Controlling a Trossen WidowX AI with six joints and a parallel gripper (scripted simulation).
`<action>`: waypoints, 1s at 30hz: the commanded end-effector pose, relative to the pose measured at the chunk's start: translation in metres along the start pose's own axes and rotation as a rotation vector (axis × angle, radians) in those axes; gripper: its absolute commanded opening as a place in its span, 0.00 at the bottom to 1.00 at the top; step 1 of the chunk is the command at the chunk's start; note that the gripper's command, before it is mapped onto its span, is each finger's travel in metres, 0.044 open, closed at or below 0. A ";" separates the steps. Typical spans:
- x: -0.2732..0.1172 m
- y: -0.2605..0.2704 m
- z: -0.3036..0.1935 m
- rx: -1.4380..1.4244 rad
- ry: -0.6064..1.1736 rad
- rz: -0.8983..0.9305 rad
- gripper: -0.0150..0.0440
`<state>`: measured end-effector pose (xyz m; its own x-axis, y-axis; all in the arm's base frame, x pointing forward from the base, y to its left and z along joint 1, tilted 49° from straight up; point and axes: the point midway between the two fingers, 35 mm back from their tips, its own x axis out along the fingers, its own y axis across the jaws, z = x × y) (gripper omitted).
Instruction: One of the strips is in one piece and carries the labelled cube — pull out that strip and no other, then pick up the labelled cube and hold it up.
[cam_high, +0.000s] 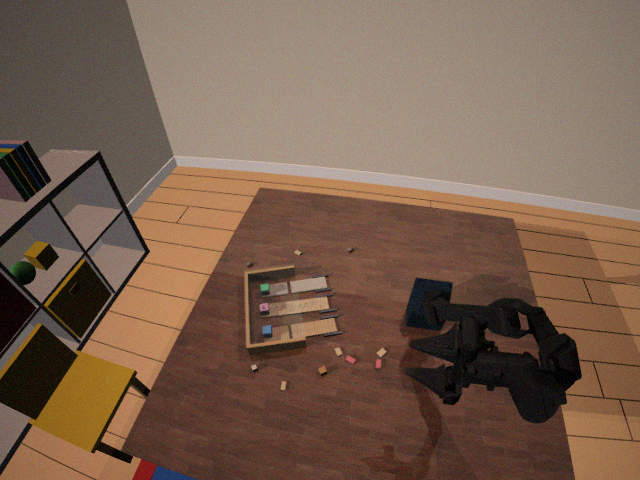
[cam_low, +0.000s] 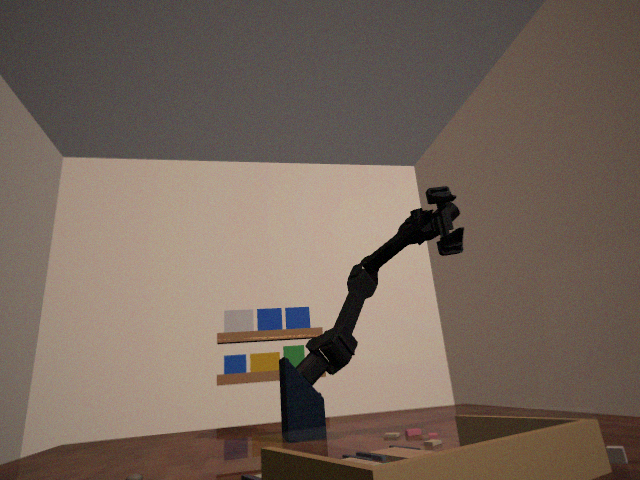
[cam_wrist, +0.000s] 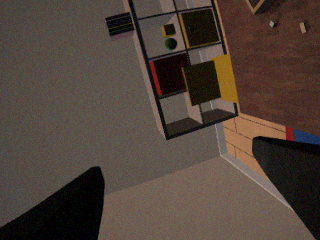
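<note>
With its fingers spread, the gripper (cam_high: 408, 357) (cam_low: 450, 221) (cam_wrist: 180, 160) is held high, well apart from the unbroken middle strip (cam_high: 305, 306) under the pink cube (cam_high: 264, 308).

Labelled pink cube on the unbroken middle strip.
From above, the pale wooden strip (cam_high: 305, 306) lies flat, whole, its free end towards three o'clock; the small pink cube (cam_high: 264, 308), dark mark on top, sits level at its nine o'clock end.
</note>
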<state>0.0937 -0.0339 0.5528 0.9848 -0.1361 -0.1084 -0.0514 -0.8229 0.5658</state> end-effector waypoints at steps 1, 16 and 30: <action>0.001 -0.001 0.000 -0.004 0.000 -0.001 0.93; 0.206 -0.079 0.033 -0.657 -0.012 -0.233 0.93; 0.322 -0.136 0.250 -1.281 0.193 -0.426 0.93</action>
<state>0.3801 -0.0871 0.2804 0.9061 0.1293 -0.4029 0.3716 0.2121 0.9038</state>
